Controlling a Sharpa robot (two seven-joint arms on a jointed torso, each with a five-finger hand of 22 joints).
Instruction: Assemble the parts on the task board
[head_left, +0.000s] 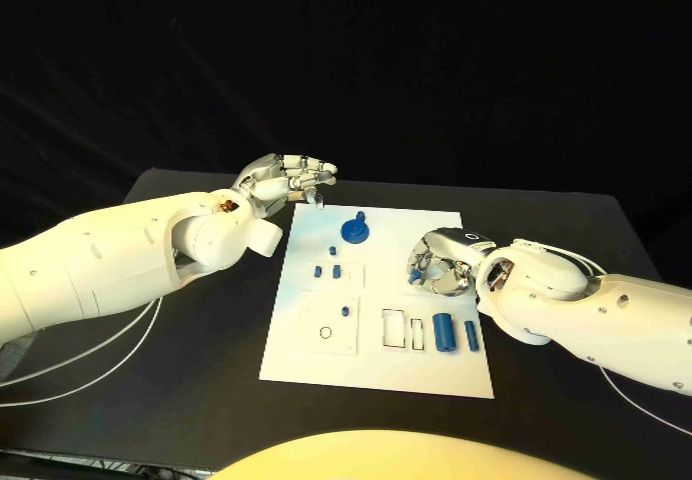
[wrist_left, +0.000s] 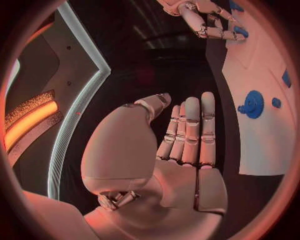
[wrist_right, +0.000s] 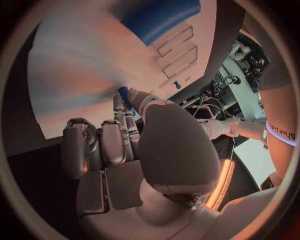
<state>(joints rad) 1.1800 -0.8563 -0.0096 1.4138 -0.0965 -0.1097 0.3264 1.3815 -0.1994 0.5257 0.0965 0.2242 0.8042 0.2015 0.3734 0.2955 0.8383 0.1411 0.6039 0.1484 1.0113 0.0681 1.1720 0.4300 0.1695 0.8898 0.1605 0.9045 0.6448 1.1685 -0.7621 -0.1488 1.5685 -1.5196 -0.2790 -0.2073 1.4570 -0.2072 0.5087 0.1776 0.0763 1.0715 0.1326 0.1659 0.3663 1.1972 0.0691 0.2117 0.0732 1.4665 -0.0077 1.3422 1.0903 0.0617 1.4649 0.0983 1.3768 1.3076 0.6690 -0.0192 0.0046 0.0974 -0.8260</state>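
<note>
My left hand (head_left: 289, 178) hovers empty, fingers loosely extended, off the task board's (head_left: 378, 370) far left corner. The blue gear (head_left: 355, 230) stands near that end. My right hand (head_left: 437, 262) pinches a small blue part (head_left: 417, 270) above the board's right edge; it looks light, rigid and slick, best held by its sides.

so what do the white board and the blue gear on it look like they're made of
The board looks like matte white plastic or painted sheet: flat, thin, no glare, with black outlines. The gear looks like moulded or printed blue plastic: even colour, dull surface, crisp teeth in the left wrist view. Neither can be confirmed from looks alone.
</note>
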